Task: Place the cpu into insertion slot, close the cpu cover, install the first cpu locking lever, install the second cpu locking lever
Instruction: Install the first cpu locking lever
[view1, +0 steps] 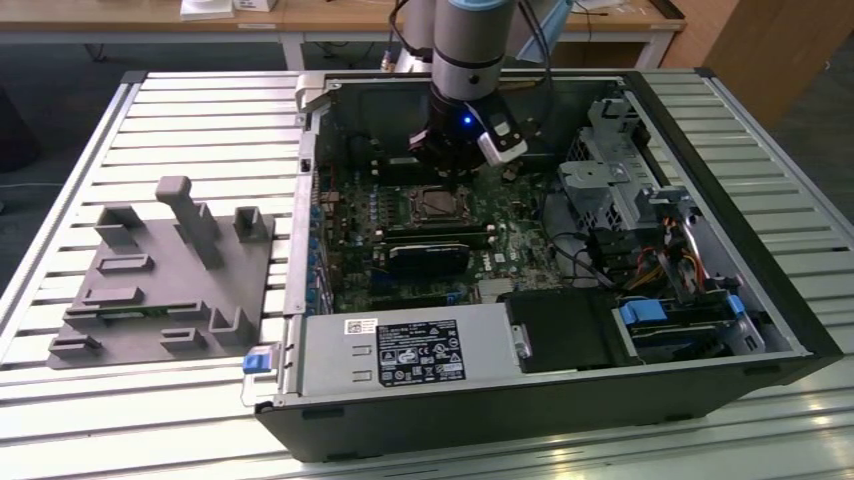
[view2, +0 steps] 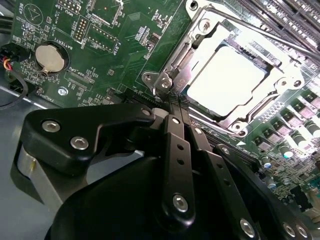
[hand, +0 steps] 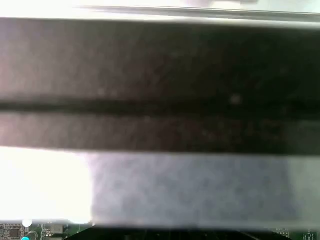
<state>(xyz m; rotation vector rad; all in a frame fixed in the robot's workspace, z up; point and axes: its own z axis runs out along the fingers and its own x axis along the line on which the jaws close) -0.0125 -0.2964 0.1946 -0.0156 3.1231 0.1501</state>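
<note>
Slatted metal surface (view1: 160, 120) carries an open computer case (view1: 747, 300) with its green circuit board (view1: 521, 245) exposed, and beside the case, toward the exterior view's left, sits a grey holder block (view1: 160, 270).

On the board, the insertion slot (view1: 437, 204) lies near the middle. In the second wrist view the cpu (view2: 227, 82) already sits in it, pale face up, and the cpu cover (view2: 280, 75) lies folded flat around it, its silvery frame bordering the chip on all sides.

From that slot, the claw (view2: 172, 105) stands just off one corner, fingertips drawn tight together with nothing visible between them. They touch, or very nearly touch, the hooked metal end of a locking lever (view2: 167, 80) at that corner; contact cannot be settled from this angle. The lever's rod runs along the near edge of the cover, away from the fingertips, so its long axis follows the slot's side. A second rod (view2: 250, 27) runs along the slot's far side.

In the exterior view the arm comes down over the board right beside the slot.
</note>
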